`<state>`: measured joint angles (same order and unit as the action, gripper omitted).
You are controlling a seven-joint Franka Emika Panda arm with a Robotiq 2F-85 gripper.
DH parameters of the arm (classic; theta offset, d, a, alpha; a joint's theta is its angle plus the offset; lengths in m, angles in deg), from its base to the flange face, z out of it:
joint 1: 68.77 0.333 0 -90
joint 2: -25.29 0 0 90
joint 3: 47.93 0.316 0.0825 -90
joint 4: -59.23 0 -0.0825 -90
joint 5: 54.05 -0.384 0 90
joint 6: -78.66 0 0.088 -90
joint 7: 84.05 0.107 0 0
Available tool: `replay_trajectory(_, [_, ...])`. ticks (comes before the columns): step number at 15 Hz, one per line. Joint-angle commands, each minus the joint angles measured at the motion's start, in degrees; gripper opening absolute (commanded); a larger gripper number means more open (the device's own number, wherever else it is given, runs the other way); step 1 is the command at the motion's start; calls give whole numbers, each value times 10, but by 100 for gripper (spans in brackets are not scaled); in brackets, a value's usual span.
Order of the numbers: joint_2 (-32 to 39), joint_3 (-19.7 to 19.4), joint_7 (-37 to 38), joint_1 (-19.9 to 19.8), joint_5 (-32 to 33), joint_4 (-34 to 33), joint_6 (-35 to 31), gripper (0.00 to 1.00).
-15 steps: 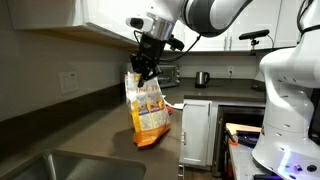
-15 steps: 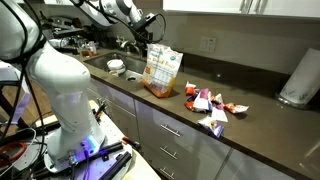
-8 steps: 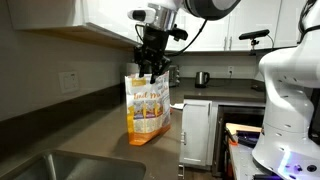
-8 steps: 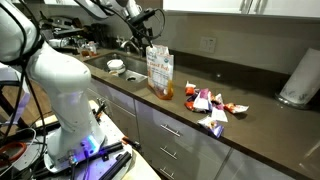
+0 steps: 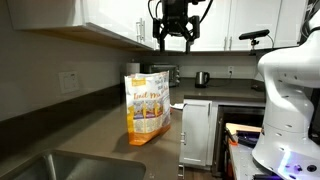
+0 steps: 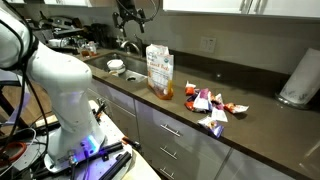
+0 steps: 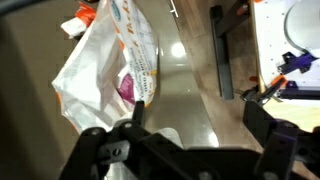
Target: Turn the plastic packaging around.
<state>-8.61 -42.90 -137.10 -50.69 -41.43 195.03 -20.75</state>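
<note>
The plastic packaging stands upright on the dark counter, cream on top with an orange bottom. It also shows near the counter's front edge. My gripper hangs open well above it, close to the upper cabinets, with nothing between its fingers. The gripper is up and to the side of the pouch. In the wrist view the packaging lies at the upper left, below and away from the open gripper, whose dark fingers frame bare counter.
Several small snack packets lie on the counter beside the pouch. A paper-towel roll stands by the wall. A sink with a bowl sits behind the pouch. A white robot body stands beside the counter.
The gripper opened, let go of the pouch's top and rose toward the cabinets. The pouch turned on the counter and now stands free.
</note>
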Motion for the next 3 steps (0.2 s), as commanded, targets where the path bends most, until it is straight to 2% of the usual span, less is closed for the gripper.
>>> replay_trajectory(1, [-5,-6,-11,9,-54,-47,104,100])
replay_trajectory(3, [-6,-4,4,7,-77,-61,138,100])
